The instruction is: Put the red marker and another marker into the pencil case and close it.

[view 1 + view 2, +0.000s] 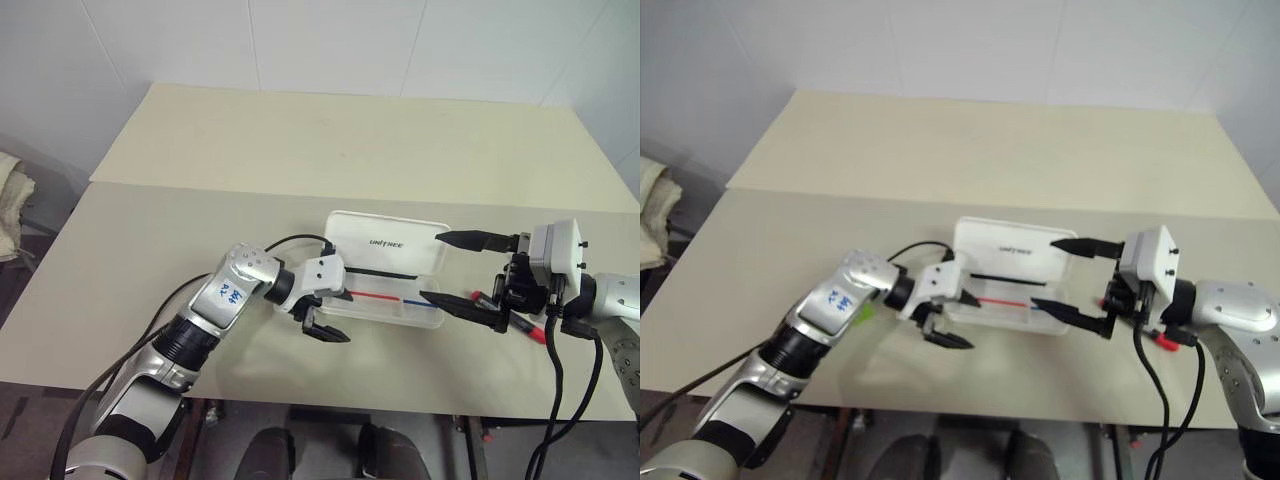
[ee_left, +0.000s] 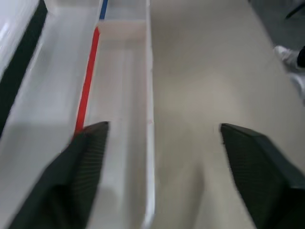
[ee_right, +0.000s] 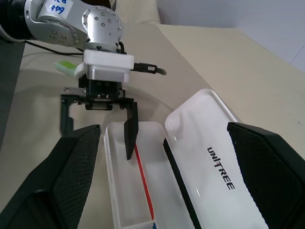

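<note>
Currently open and lying on the table (image 1: pixel 200 230): pencil case (image 1: pixel 385 300), lid flat behind the tray with the dark lettering facing up, thin red-and-blue line running along the tray's inside. Moving at the case's left end: left gripper (image 3: pixel 97 125), fingers spread wide and holding nothing, one finger (image 3: pixel 129 133) over the tray, the other outside the front wall above bare tabletop. Hovering at the case's right end: right gripper (image 1: pixel 450 270), also spread wide and empty, one fingertip above the lid's right edge, the other near the tray's right corner. Lying on the table beneath the right wrist (partly hidden): red marker (image 1: pixel 531 331). Peeking out behind the left arm, well apart from the case: light-green marker (image 3: pixel 66 67). Both markers outside the case.
</note>
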Tool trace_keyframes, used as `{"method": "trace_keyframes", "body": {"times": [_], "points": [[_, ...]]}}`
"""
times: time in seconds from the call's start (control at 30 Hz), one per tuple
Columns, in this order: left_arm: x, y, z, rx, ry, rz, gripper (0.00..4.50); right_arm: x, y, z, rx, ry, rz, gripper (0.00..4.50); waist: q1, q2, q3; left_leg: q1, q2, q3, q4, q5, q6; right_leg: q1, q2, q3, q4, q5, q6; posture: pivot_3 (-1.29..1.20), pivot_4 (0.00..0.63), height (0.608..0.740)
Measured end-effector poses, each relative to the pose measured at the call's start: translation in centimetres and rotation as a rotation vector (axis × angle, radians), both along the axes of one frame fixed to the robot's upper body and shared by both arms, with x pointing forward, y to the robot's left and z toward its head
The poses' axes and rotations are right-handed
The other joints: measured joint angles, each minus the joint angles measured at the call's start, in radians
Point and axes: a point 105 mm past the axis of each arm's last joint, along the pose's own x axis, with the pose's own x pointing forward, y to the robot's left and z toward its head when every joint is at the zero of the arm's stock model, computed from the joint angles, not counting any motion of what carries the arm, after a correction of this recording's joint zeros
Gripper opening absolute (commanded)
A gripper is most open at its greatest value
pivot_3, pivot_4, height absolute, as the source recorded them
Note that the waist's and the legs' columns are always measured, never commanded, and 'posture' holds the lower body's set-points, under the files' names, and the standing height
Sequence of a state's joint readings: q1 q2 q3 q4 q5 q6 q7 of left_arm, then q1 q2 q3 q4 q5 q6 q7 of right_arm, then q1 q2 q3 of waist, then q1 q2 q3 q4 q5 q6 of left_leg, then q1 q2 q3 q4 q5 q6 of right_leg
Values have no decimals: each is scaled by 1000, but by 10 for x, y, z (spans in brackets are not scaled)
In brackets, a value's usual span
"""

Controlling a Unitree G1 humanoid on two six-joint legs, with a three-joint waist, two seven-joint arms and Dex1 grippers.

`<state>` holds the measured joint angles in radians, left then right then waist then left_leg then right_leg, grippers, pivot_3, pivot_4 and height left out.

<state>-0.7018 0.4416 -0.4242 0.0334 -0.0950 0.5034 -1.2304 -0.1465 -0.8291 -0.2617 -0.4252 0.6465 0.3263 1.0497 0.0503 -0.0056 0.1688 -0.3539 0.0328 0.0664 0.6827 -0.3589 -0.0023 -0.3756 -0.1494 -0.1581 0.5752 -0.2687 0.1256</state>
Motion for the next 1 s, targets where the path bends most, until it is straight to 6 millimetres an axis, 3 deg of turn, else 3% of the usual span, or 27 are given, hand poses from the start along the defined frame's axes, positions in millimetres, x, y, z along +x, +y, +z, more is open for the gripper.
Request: {"method": "trace_keyframes", "body": {"times": [0.17,0.37,0.53,0.73,1.0], "points": [[-10,-1,12,-59,60,-44,4455,2,-1,-2,20,7,-9,4500,0,0,0,0,0,0,0,0,0,0,0,0,0,0,0,0,150,740],[-10,9,20,-101,65,-36,4455,2,-14,-18,36,81,-64,4500,0,0,0,0,0,0,0,0,0,0,0,0,0,0,0,0,150,740],[-12,28,34,-217,32,-47,4455,-2,-50,-45,-3,200,-173,4500,0,0,0,0,0,0,0,0,0,0,0,0,0,0,0,0,150,740],[-1,68,61,-340,-84,8,4455,-3,-108,-75,-66,313,-330,4500,-5,0,0,2,0,1,0,0,0,1,0,1,1,0,0,0,150,740],[6,92,71,-347,-106,62,4455,13,-140,-87,-83,346,-400,4500,-22,0,0,2,0,1,0,0,0,1,0,1,1,0,0,0,150,740]]}}
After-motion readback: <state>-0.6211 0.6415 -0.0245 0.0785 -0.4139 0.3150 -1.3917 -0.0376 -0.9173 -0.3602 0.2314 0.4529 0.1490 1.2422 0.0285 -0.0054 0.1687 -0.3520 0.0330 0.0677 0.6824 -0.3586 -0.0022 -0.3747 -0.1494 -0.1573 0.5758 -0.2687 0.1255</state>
